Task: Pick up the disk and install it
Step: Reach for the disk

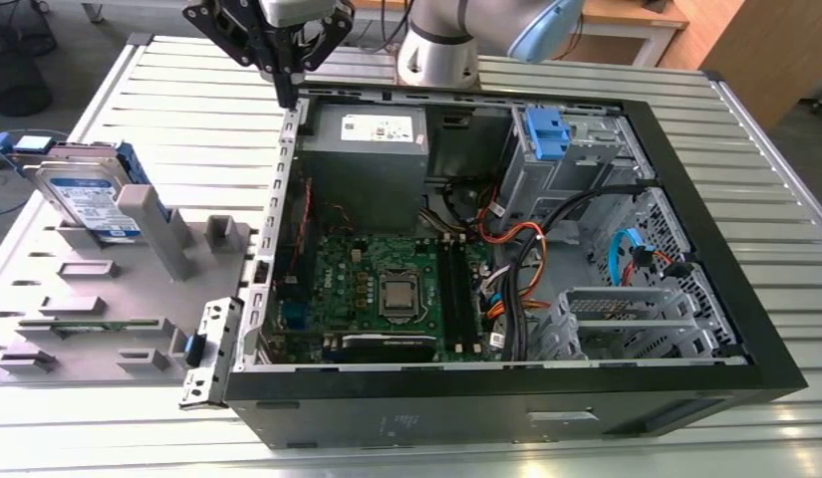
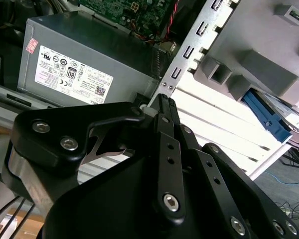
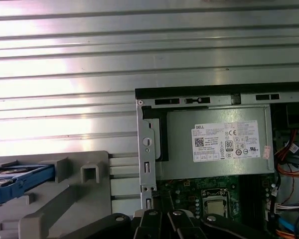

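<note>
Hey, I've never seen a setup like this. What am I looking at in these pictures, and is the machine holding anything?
This is a robot arm with a black gripper over a slatted metal table. The exterior view is from a camera off the arm; both wrist views are from cameras riding by the gripper, so its black links show up close. On the table lies an open computer case, with its motherboard and grey power supply. On the exterior view's left, a grey holder carries the disk, standing on edge in its blue frame. The gripper is shut, holds nothing, and hangs above the case's corner by the power supply, apart from the disk.
</note>
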### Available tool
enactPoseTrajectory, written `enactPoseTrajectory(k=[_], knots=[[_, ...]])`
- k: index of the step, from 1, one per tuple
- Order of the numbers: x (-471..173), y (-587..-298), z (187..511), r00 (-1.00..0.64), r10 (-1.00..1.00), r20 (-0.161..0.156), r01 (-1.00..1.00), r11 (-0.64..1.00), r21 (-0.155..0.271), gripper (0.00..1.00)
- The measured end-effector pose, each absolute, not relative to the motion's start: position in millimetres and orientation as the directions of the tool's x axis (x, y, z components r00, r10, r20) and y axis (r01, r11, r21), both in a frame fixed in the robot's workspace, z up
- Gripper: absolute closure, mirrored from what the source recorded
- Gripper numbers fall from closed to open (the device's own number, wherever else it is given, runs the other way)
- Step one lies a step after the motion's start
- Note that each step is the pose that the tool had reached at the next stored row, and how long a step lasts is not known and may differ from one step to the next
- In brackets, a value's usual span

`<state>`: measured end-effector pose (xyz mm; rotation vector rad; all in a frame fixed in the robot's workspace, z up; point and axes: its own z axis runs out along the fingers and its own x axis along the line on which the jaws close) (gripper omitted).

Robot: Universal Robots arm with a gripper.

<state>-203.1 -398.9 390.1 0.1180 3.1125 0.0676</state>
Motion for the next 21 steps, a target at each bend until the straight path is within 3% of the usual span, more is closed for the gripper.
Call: enactPoseTrajectory(k=[21], knots=[[-255.1,-398.9,379.8,-0.997,0.076,-0.024,0.075,0.996,0.044,0.89]])
